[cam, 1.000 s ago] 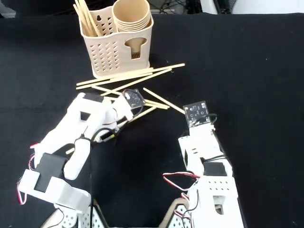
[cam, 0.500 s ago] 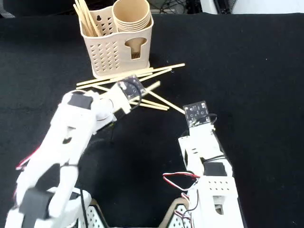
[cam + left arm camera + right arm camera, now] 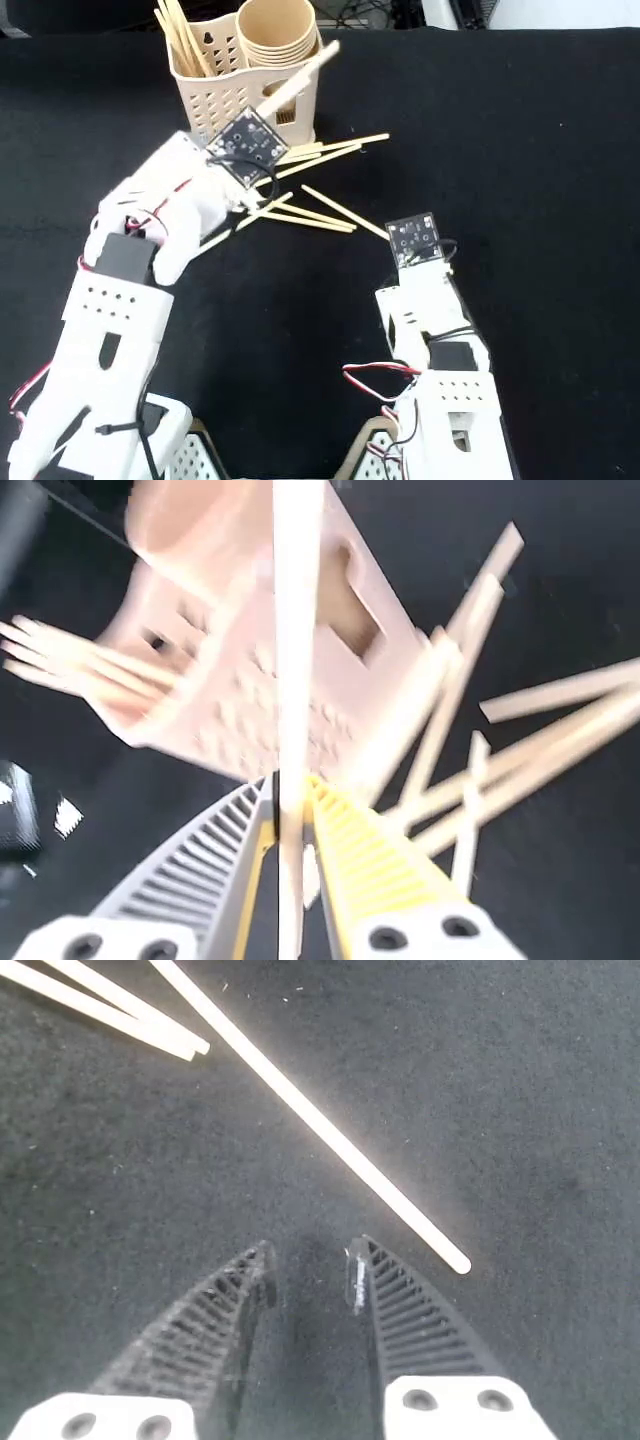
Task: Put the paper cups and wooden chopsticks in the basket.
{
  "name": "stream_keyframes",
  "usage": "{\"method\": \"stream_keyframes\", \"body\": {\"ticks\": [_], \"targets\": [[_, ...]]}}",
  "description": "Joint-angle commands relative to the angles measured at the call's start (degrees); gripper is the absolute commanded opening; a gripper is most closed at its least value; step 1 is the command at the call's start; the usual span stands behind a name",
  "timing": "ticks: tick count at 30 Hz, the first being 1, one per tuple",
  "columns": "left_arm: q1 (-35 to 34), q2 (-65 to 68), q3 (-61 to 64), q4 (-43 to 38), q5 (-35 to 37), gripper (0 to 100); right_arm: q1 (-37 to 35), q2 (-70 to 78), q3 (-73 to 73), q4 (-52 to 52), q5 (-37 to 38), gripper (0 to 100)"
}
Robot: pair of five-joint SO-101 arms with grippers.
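Observation:
The beige basket [image 3: 240,105] stands at the table's far edge, holding a stack of paper cups [image 3: 277,30] and several wooden chopsticks [image 3: 180,35]. My left gripper [image 3: 290,785] is shut on one chopstick [image 3: 297,630], raised just in front of the basket [image 3: 250,670]. In the high view that chopstick [image 3: 305,70] slants up across the basket's front toward the cups. More loose chopsticks [image 3: 315,155] lie on the black table in front of the basket. My right gripper [image 3: 310,1265] hangs open just above the table, nothing between its fingers, near the end of a lying chopstick [image 3: 310,1110].
The black table [image 3: 520,150] has free room to the right of the basket and along the near side. The right arm [image 3: 430,320] stands at the near centre-right. A few loose chopsticks [image 3: 335,215] lie between the two arms.
My left arm has risen from the table with a chopstick and swung toward the basket, and the stick now points up at it. The right arm has stayed still.

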Motion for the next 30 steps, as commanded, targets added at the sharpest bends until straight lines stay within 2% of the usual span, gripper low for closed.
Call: {"method": "stream_keyframes", "body": {"ticks": [1, 4, 8, 12, 15, 20, 30], "targets": [[-0.6, -1.9, -0.2, -8.5, 5.7, 3, -0.4, -0.7, -0.1, -1.1, 0.1, 14.1], [-2.4, -1.8, -0.5, -16.9, 13.6, 3, -0.4, -0.7, -0.1, -1.1, 0.1, 14.1], [-5.1, -0.7, 0.6, -31.9, 23.6, 3, -0.4, -0.7, -0.1, -1.1, 0.1, 14.1], [-6.5, 5.7, 0.7, -45.3, 29.5, 3, -0.4, -0.7, -0.1, -1.1, 0.1, 14.1], [-7.5, 12.6, -1.5, -52.3, 33.6, 3, -0.4, -0.7, -0.1, -1.1, 0.1, 14.1], [-8.6, 21.1, -8.7, -54.8, 42.3, 3, -0.4, -0.7, -0.1, -1.1, 0.1, 14.1], [-8.5, 29.5, -20.2, -54.9, 42.7, 3, -0.4, -0.7, -0.1, -1.2, 0.1, 14.1]]}}
